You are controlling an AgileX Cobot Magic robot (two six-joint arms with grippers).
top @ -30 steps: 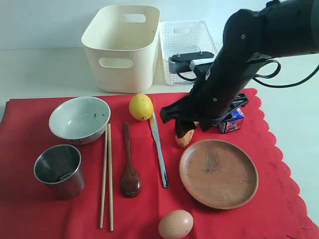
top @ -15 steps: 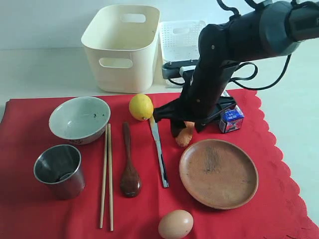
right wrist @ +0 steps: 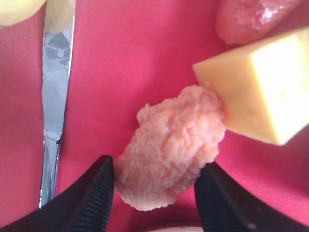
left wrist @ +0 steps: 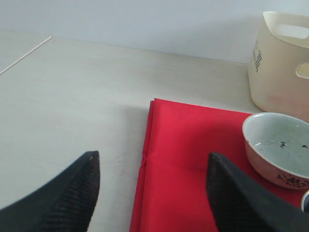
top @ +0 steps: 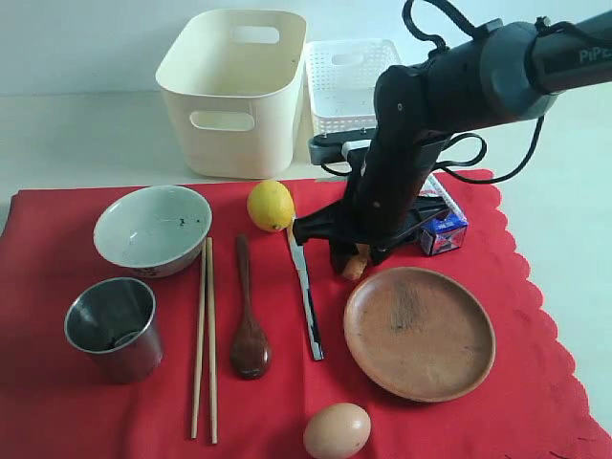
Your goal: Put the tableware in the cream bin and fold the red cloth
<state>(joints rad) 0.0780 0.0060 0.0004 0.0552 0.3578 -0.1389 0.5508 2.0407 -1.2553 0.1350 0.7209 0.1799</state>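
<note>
Where the right gripper (right wrist: pixel 155 166) straddles the pink food lump (right wrist: pixel 169 150), grip unconfirmed, we judge food-clearing in hand: close, lift. The left gripper (left wrist: pixel 152 162) gapes empty.

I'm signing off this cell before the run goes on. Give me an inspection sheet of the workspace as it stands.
Surface: pale table, red cloth spread flat.
Job's things: bowl, cup, chopsticks, spoon, knife, plate all on the cloth; cream bin behind it.
Clutter: lemon, egg, carton, pink food piece, yellow block on the cloth; white basket beside the bin.
Grippers: left gripper open, empty, by the cloth's edge; right gripper straddles the pink food piece, grip unclear.
Cables: black loops on the right arm.
Surroundings: pale wall; nothing else seen.
</note>
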